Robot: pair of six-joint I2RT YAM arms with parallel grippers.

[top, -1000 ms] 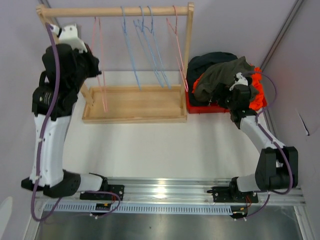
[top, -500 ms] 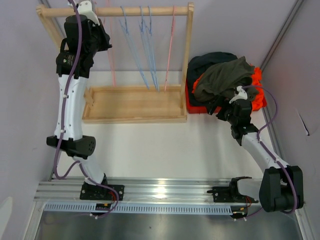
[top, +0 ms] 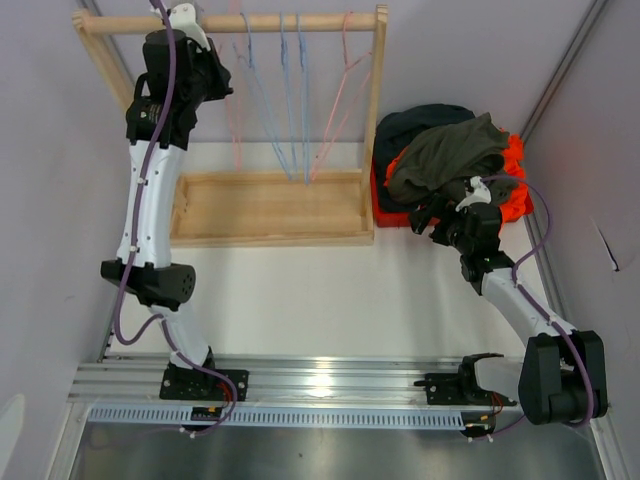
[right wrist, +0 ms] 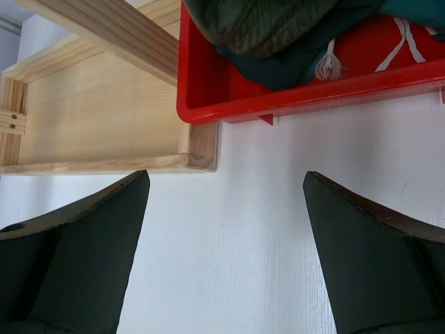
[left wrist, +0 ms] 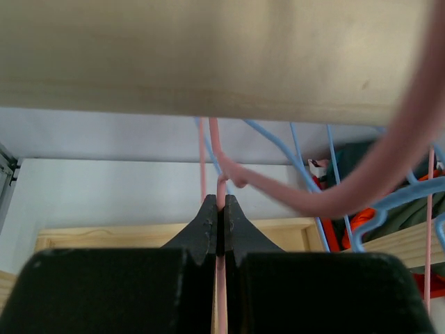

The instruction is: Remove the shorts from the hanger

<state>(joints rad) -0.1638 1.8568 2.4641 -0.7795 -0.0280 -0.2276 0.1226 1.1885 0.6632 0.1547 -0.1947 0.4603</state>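
Note:
The shorts lie piled in a red bin right of the rack: an olive-green pair on top, orange and dark navy beneath. The right wrist view shows the olive pair over a dark teal one. My left gripper is shut on a bare pink hanger just under the wooden rod. From above, that gripper is just left of the rod's middle. My right gripper is open over the white table, just in front of the bin.
The wooden rack's rod carries bare blue hangers and a second pink hanger, hanging askew. Its wooden base tray lies below. The right post stands next to the bin. Grey walls close in both sides.
My left arm moved forward and shifted right with the pink hanger; the hangers swung. My right arm drew back from the bin over the table.

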